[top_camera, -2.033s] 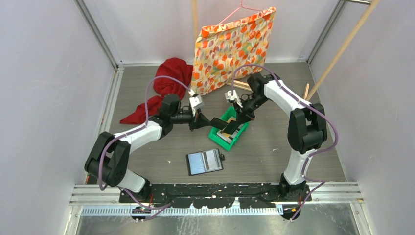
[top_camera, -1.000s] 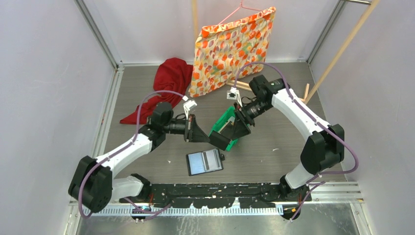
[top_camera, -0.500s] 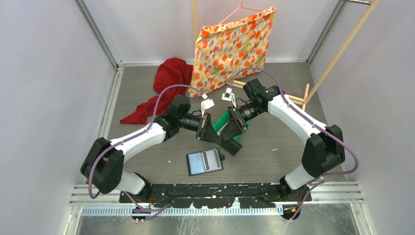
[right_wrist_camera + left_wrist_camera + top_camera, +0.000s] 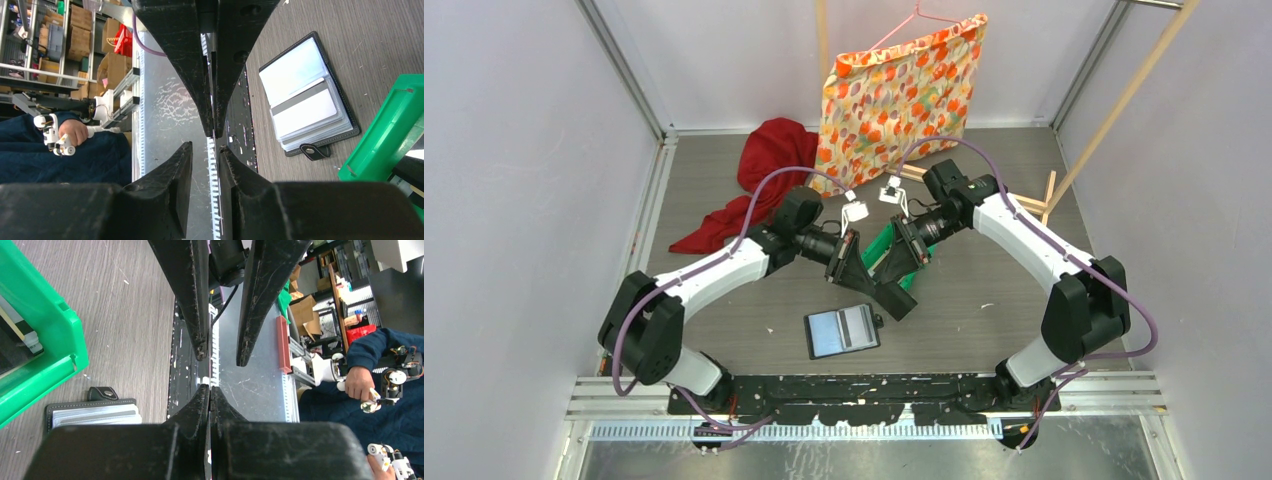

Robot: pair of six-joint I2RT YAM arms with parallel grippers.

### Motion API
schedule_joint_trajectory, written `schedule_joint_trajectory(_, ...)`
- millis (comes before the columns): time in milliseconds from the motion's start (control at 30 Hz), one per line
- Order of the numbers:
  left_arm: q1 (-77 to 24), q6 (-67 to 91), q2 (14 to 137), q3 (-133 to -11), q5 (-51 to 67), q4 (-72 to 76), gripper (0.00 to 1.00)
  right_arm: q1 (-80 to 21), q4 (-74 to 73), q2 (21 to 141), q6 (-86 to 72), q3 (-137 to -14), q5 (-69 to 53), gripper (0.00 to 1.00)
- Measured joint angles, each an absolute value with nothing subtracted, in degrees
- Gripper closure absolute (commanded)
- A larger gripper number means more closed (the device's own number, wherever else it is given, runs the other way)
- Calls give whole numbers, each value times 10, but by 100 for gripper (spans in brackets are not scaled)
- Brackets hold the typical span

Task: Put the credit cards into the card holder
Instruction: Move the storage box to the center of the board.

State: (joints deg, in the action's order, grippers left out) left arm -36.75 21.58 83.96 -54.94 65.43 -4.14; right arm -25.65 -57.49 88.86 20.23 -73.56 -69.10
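Observation:
The black card holder (image 4: 842, 331) lies open on the table in front of the arms, grey-blue pocket pages up; it also shows in the left wrist view (image 4: 95, 412) and the right wrist view (image 4: 305, 97). My two grippers meet tip to tip in the air between the holder and the green tray (image 4: 881, 244). My left gripper (image 4: 884, 290) (image 4: 210, 388) is shut on a thin black credit card seen edge-on (image 4: 214, 134). My right gripper (image 4: 897, 282) (image 4: 206, 146) is open, its fingers (image 4: 197, 315) either side of that card. More cards lie in the tray (image 4: 15, 340).
The tray (image 4: 395, 135) is tilted under the right gripper. A red cloth (image 4: 769, 165) lies at the back left, a flowered bag (image 4: 899, 95) hangs on a hanger at the back, and wooden sticks (image 4: 1034, 200) lie at the back right.
Both grippers rose from the tray and came together above the table. The left arm swung right to meet the right gripper. In the last half second almost nothing moved.

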Motion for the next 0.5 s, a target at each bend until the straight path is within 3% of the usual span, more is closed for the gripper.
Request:
schedule_joint_trajectory(333,-367,170,851,-571,661,-102,100,-257,-608,889,237,-736,-679,72)
schedule_joint_trajectory(433,-367,163,854,-574,662,-108,100,-258,-614,889,244,-736,-675,78)
schedule_joint_trajectory(500,-367,160,857,-577,664,-114,100,-260,-617,889,249,-736,-672,88)
